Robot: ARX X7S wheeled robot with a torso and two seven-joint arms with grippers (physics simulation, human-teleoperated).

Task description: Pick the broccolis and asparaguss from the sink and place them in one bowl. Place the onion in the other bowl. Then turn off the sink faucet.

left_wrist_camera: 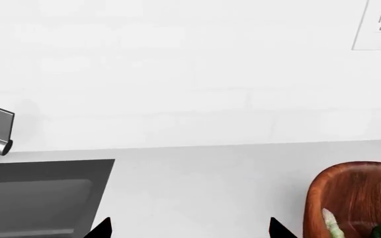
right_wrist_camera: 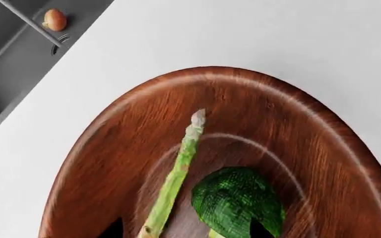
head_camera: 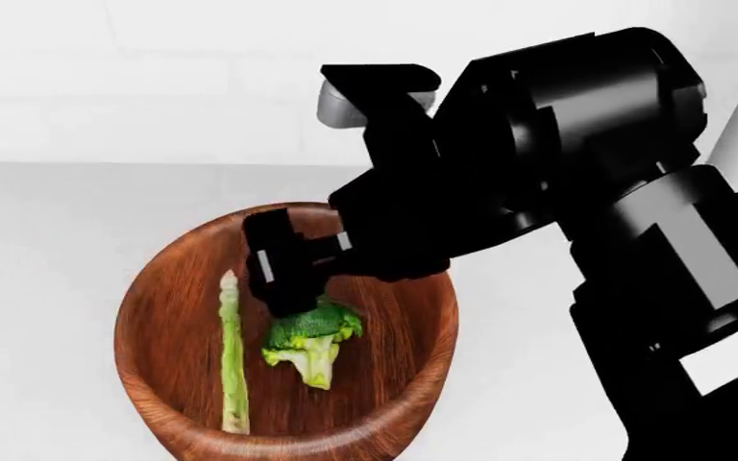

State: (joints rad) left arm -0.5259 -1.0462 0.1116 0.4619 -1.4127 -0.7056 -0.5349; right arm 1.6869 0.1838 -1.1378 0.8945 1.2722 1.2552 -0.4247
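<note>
Right gripper point(head_camera: 295, 305) over the broccoli point(head_camera: 308, 338) in the wooden bowl point(head_camera: 151, 288).
Its fingers are spread apart and not clamped, one over the floret and the other beyond the asparagus point(head_camera: 231, 351) just beside it. The onion point(right_wrist_camera: 55, 20) sits in the sink point(right_wrist_camera: 18, 59), upper left. The left gripper point(left_wrist_camera: 187, 229) hangs open above the counter point(left_wrist_camera: 197, 188).

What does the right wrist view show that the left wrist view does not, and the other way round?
Only the right wrist view shows the onion, lying in the sink beside the drain, with the thin faucet spout running just beside it. Only the left wrist view shows the faucet lever, the wall outlet and the open left hand. Both show the wooden bowl on the white counter, holding the asparagus and the broccoli, and part of the sink.
</note>
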